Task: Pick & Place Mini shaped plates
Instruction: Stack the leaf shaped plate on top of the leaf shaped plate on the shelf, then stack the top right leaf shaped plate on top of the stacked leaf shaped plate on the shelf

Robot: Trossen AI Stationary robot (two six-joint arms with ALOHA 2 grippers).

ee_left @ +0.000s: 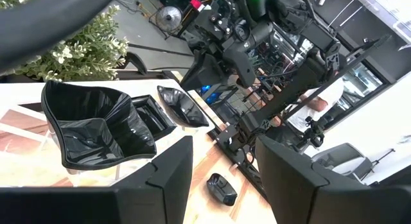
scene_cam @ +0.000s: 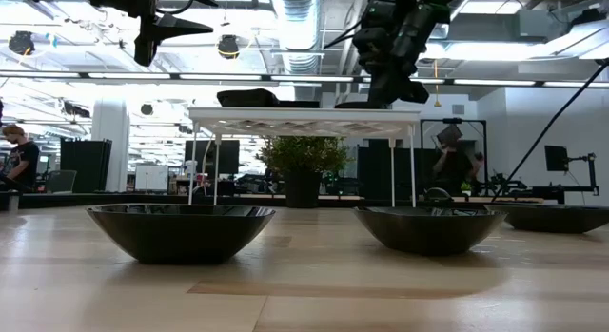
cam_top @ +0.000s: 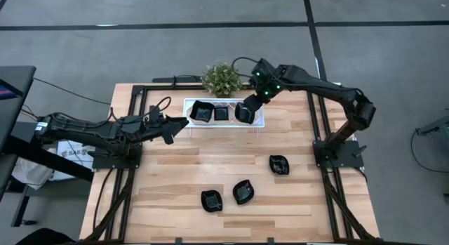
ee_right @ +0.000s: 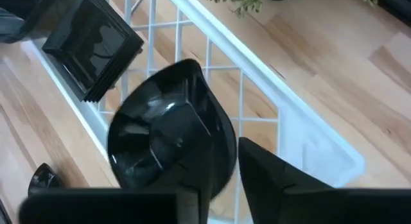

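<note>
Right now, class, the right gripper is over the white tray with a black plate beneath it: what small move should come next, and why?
Probably open the right gripper fully and lift clear: the plate already rests on the white tray, and three plates still lie on the table.
</note>
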